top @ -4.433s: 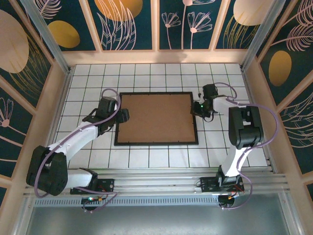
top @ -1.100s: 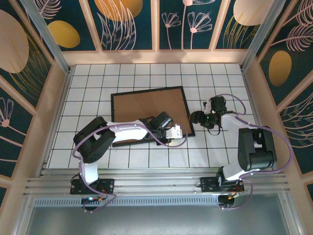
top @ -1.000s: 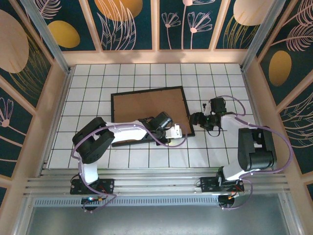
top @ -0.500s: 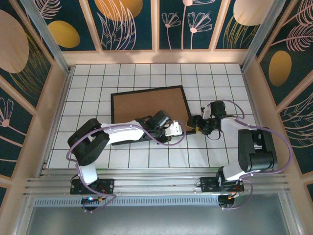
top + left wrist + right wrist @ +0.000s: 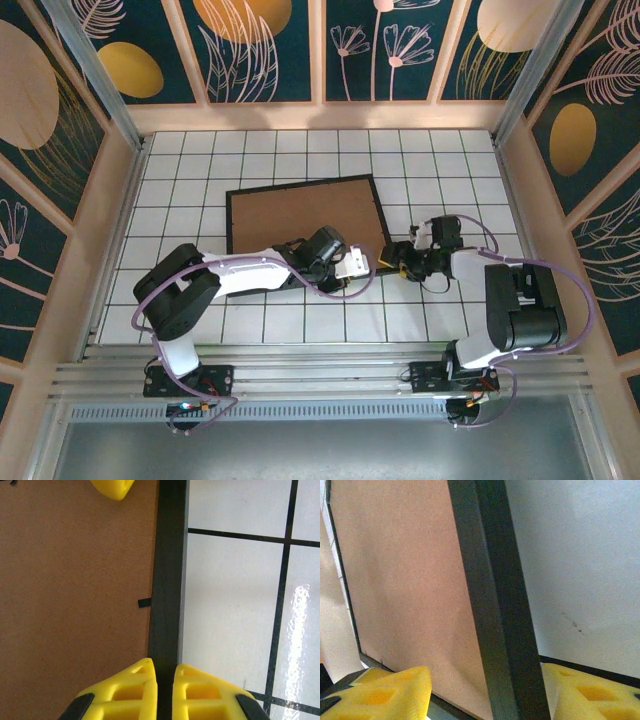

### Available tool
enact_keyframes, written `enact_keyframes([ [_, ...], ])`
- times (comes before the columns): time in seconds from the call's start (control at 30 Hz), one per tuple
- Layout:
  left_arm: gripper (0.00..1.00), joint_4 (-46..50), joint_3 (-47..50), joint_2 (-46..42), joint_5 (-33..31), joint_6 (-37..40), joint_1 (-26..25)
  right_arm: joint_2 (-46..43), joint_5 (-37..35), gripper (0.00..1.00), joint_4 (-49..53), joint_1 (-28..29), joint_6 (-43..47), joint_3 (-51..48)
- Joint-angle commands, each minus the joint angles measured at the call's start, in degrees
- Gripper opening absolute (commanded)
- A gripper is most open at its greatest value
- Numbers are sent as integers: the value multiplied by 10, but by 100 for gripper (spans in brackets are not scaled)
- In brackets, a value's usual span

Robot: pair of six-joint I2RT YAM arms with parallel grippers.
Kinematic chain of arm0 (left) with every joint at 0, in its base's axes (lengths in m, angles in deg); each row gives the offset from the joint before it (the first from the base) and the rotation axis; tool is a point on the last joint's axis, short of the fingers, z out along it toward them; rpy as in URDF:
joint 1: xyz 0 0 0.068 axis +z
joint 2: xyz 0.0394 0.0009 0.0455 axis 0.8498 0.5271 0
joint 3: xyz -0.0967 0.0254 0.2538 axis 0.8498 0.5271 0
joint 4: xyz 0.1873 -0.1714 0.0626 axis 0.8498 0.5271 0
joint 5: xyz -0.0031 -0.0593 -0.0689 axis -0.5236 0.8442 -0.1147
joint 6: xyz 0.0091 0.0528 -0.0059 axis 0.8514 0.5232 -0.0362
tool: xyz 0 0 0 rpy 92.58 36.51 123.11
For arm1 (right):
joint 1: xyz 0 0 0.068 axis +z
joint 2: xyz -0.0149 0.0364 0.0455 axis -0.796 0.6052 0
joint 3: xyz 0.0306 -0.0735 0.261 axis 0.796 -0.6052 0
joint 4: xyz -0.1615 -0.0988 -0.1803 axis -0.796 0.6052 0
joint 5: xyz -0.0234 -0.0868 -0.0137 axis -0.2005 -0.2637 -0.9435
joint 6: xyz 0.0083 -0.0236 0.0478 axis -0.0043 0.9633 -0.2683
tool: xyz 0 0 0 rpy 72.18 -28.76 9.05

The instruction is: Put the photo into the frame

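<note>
The black frame (image 5: 303,184) lies skewed on the tiled table, with a brown backing board (image 5: 300,220) filling it face up. The photo is hidden. My left gripper (image 5: 367,264) is at the frame's near edge, left of the near right corner. In the left wrist view its yellow fingers (image 5: 131,692) are nearly shut over the black rail (image 5: 167,580). My right gripper (image 5: 393,262) sits just right of that corner. In the right wrist view it (image 5: 485,672) is open and straddles the rail (image 5: 495,605), one finger over the board (image 5: 405,580).
White tiles with black grid lines (image 5: 450,180) surround the frame, with bare floor to its right and front. Wooden side walls (image 5: 525,200) box in the table. A yellow finger of the right gripper (image 5: 112,486) shows over the board in the left wrist view.
The frame has been turned askew since the earliest frame. Over the last second the right gripper moved left and nearer onto the frame's corner, narrowing its jaws. The left gripper has started to open.
</note>
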Motion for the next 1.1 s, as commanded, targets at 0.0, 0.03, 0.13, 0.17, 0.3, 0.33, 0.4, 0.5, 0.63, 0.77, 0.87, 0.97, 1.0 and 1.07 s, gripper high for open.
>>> enact_keyframes([
  [0.0,13,-33,6,-18,2,-18,5,2,36,57,-36,-4,-19,-5],
  [0.03,15,-33,5,-16,1,-17,5,1,37,55,-39,-4,-21,-6],
  [0.13,21,-32,7,-15,-5,-17,5,-3,42,50,-47,-4,-28,-10],
  [0.17,25,-31,8,-16,-6,-17,5,-4,43,49,-49,-4,-31,-11],
  [0.3,39,-30,11,-24,-24,-12,4,-11,49,44,-52,-4,-40,-12],
  [0.33,41,-31,12,-27,-30,-12,4,-12,50,44,-53,-3,-42,-11],
  [0.4,47,-30,15,-35,-48,-8,3,-16,55,42,-59,-4,-51,-12],
  [0.5,52,-28,23,-46,-84,12,-9,-22,63,38,-71,-3,-69,-15],
  [0.63,56,-35,45,-71,-132,35,-20,-27,73,35,-82,-2,-94,-18],
  [0.77,62,-41,61,-87,-161,53,-34,-37,80,32,-89,0,-121,-17],
  [0.87,64,-40,67,-86,-195,67,-47,-50,81,32,-90,4,-141,-15],
  [0.97,65,-47,67,-81,-240,75,-55,-61,81,31,-86,8,-156,-13],
  [1.0,65,-50,66,-79,-253,80,-58,-64,80,31,-85,10,-161,-12],
  [1.07,64,-61,66,-76,-284,88,-64,-68,80,31,-83,12,-170,-10],
])
